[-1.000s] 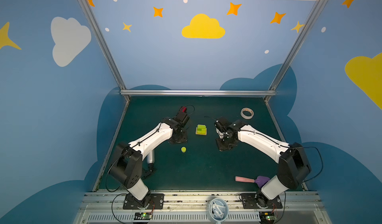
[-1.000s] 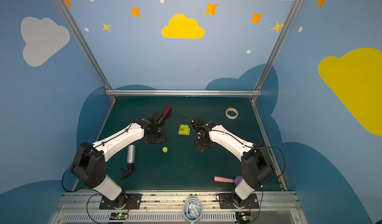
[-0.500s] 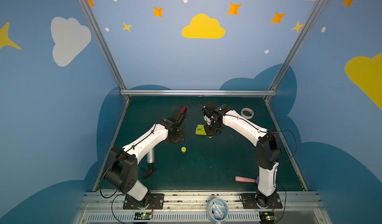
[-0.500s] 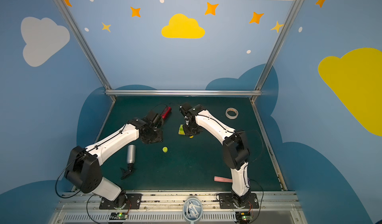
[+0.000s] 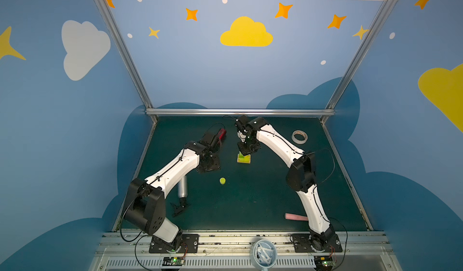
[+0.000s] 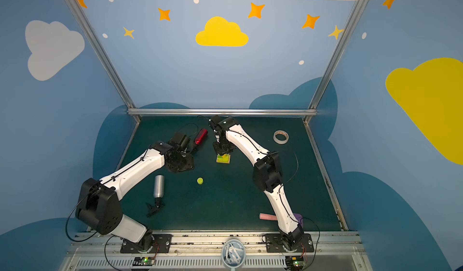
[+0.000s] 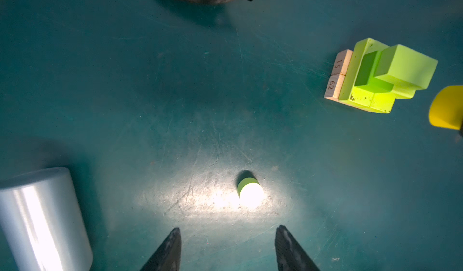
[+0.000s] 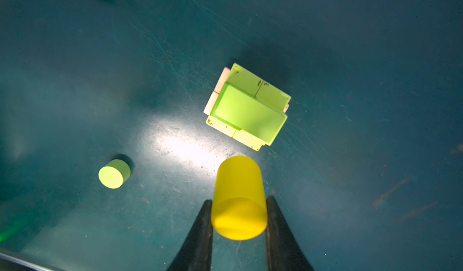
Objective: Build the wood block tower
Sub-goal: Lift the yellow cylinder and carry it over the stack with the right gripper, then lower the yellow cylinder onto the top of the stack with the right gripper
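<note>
Narrowly apart, right fingers (image 8: 200, 237) on yellow cylinder (image 8: 238, 199); left fingers (image 7: 167, 252) wider, empty.

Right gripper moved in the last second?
Yes. The right gripper, shut on the yellow cylinder, has swung leftward, from right of the tower to right at it.

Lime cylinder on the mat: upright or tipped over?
Upright: the lime cylinder stands on one flat end, its round face up.
</note>
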Controlling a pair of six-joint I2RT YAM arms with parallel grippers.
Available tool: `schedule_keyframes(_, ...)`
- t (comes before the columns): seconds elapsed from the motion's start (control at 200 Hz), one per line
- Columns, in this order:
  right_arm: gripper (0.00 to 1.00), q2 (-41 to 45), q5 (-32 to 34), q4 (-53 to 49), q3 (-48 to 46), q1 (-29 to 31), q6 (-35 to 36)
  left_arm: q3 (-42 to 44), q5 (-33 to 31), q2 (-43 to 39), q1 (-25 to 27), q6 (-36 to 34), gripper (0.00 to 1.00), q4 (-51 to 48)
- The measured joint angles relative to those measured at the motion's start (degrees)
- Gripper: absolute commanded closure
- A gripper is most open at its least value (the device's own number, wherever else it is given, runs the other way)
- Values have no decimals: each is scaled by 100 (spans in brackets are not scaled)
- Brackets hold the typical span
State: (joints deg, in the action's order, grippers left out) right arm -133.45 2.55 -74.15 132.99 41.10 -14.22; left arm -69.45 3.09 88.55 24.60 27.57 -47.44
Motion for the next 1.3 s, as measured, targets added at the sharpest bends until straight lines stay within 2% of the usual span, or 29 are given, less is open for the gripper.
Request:
schedule_keyframes(0.616,86,-577,7,-293,1014,-13,9,0,181,7,-59,-39,40,11)
schedule_keyframes(1.302,86,-763,55,-385,1241,-50,-7,4,249,59,-61,-61,40,68)
